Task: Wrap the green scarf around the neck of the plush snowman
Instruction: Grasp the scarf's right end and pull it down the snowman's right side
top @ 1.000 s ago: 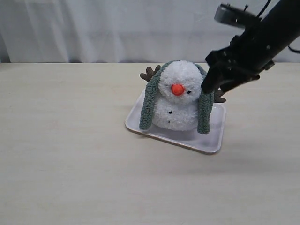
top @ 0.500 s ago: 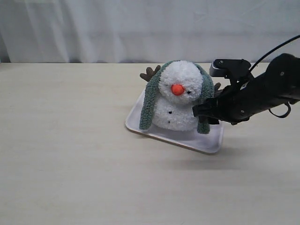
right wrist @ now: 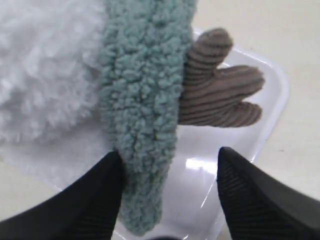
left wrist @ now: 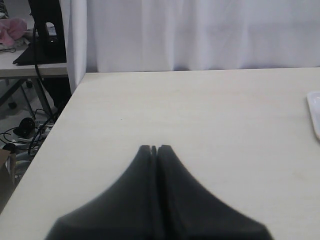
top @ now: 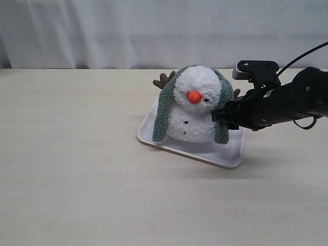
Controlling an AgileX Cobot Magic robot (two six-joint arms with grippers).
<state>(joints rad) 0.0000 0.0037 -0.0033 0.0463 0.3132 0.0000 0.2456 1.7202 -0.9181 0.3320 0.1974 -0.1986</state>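
Note:
The plush snowman (top: 193, 105) stands upright on a white tray (top: 225, 152). The green scarf (top: 162, 113) lies over the top of its head, and one end hangs down each side past the neck (top: 190, 108). My right gripper (top: 221, 117) is open at the right-hand hanging end. In the right wrist view that scarf end (right wrist: 145, 125) hangs between the jaws of the gripper (right wrist: 170, 152), against one finger (right wrist: 95, 200) and apart from the other. The snowman's brown arm (right wrist: 215, 95) sticks out behind the scarf. My left gripper (left wrist: 155, 148) is shut, empty, over bare table.
White curtain hangs behind the table's far edge. The tray's rim (left wrist: 314, 112) shows at the side of the left wrist view, at the opposite side the table's corner and a cluttered floor (left wrist: 25, 130). Light wooden tabletop (top: 72, 154) surrounds the tray.
My right arm has come down from beside the snowman's head to the scarf's right hanging end and closed in on it. The scarf and snowman have not shifted.

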